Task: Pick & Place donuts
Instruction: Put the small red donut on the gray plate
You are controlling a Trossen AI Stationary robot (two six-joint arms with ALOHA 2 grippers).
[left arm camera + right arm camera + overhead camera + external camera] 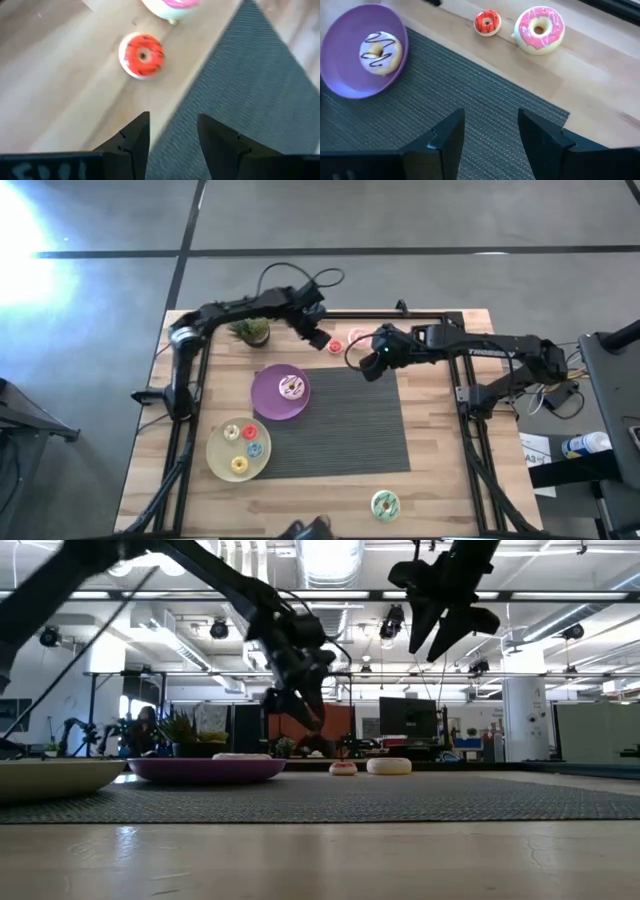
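- Pale wood planks make up the worktop (440, 490) in the high view, with a dark grey woven mat (350, 430) laid across its middle.
- High view: the left tool (318, 337) hangs over the far edge of the worktop, just beside the red donut (335, 346); the right tool (372, 366) hovers at the mat's far edge, near the pink donut (357, 335).
- High view: a white-iced donut (291, 387) lies on the purple plate (268, 402); the yellow plate (222, 455) holds four tiny donuts (245, 444); a green-iced donut (385, 503) sits alone on bare wood at the near edge. A small potted plant (251, 330) stands at the far left.
- Low view: both tools hang clear above the surface; the right one, high in the picture, shows its fingers spread. The red and pink donuts rest side by side beyond the mat. Behind lies a large hall with ceiling lights, a monitor (406, 717) and a white pillar (521, 712).
- Left wrist view: the two dark fingers (134, 140) stand moderately apart and hold nothing; the red donut lies on the wood ahead, beside the mat's edge.
- Right wrist view: the fingers (445, 140) are likewise parted and empty, above the mat; the red and pink donuts lie apart on the wood, not touching.
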